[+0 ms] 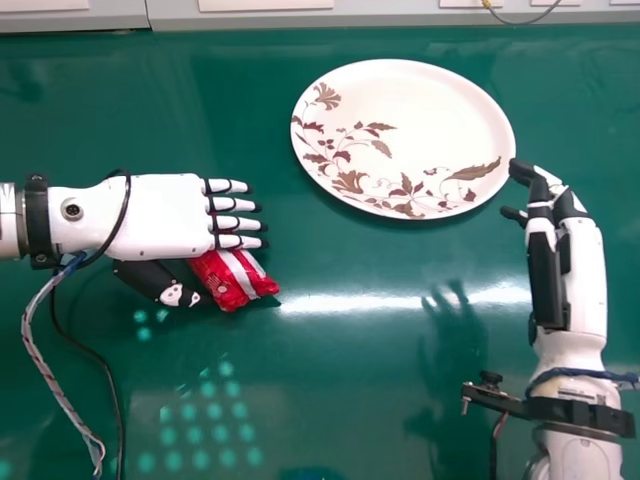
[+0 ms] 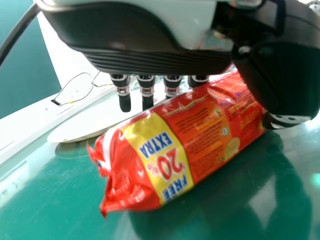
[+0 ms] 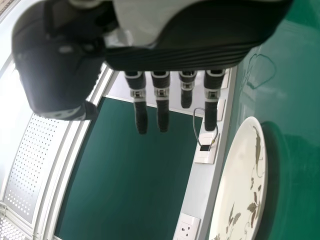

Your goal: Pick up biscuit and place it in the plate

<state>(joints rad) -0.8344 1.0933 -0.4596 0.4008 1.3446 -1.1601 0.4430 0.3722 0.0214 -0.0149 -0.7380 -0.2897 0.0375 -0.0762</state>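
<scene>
**Left hand poised at the biscuit packet, grasp yet to close**

The step in hand looks to be the pick-up. The robot's left hand is wide, its fingers straight and pointing to 3 o'clock, with the packet lying on the table partly beneath it, towards 4 o'clock from the palm. Whether the hand touches the wrapper cannot be told. The plate waits at about 2 o'clock from the packet. The right hand, also wide and holding nothing, is at roughly 4 o'clock from the plate.

The next move calls for curling the left fingers and thumb round the packet, firmly enough that the slick wrapper does not slip, then lifting it clear of the plate's rim
</scene>
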